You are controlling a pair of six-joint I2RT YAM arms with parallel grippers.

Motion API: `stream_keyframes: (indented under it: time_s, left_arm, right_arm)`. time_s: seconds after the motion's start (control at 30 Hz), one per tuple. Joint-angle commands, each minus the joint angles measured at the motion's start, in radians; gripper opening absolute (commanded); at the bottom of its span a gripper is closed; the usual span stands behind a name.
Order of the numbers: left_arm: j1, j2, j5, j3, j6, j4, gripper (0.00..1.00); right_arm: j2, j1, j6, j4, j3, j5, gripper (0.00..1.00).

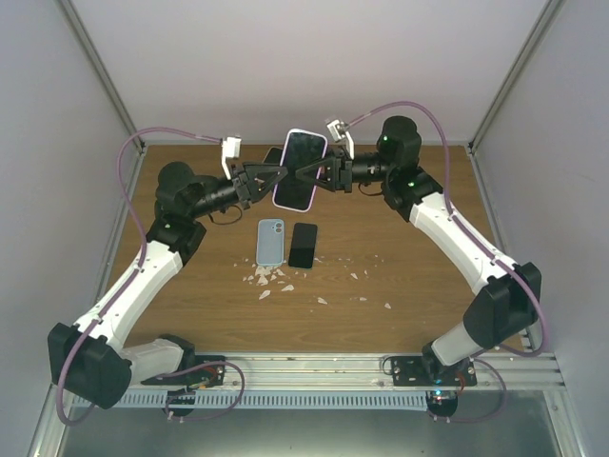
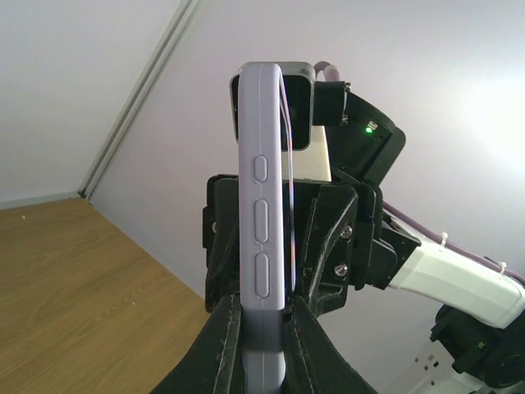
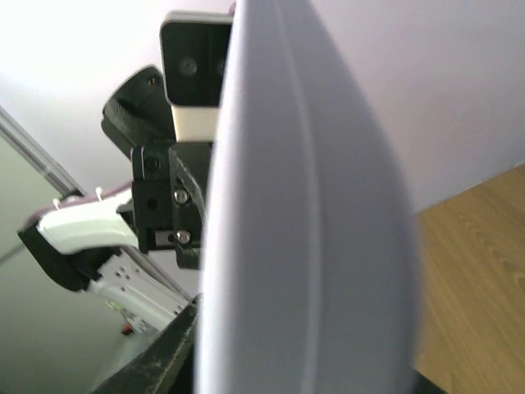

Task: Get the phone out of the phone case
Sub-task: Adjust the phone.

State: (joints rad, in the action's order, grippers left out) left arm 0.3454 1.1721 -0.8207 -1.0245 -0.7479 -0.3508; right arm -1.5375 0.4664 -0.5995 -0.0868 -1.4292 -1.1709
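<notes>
No legible text, brand, number or sign anywhere; nothing readable on the phone case (image 2: 261, 246) or the table (image 1: 419, 276).

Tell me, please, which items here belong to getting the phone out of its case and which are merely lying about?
Part of the job:
phone in its lilac case, held aloft
left end effector, clamped on it
right end effector, at its opposite edge

Lying about, on the table:
pale blue case or phone
black phone
white scraps
</notes>
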Motion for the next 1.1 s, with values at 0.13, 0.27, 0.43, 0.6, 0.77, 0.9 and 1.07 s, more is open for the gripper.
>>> stream_keyframes:
  time_s: [0.13,0.27,0.43,0.6,0.77,0.9,1.07]
  left_arm:
    - [-0.025,-0.006,0.066,0.016,-0.006,-0.074,0.00]
    - [-0.024,-0.011,0.051,0.040,-0.002,-0.092,0.00]
    - [-0.024,-0.010,0.024,0.041,0.050,-0.062,0.06]
    - [-0.030,-0.014,-0.002,-0.002,0.216,0.103,0.47]
    - [-0.049,0.000,-0.115,-0.025,0.320,0.197,0.56]
    - [-0.047,0.000,-0.189,-0.007,0.349,0.211,0.55]
    - [-0.037,-0.005,-0.214,0.020,0.355,0.190,0.47]
  right_arm:
    - [0.003,-0.002,-0.288,-0.280,0.076,0.009,0.22]
    - [0.001,-0.003,-0.299,-0.284,0.078,0.014,0.14]
    - [0.009,-0.018,-0.299,-0.285,0.091,0.017,0.01]
    - [0.055,-0.071,-0.285,-0.293,0.127,0.006,0.00]
    - [0.096,-0.128,-0.254,-0.279,0.154,-0.026,0.00]
    - [0.131,-0.141,-0.221,-0.279,0.174,-0.054,0.00]
    - [0.173,-0.140,-0.218,-0.304,0.213,-0.064,0.01]
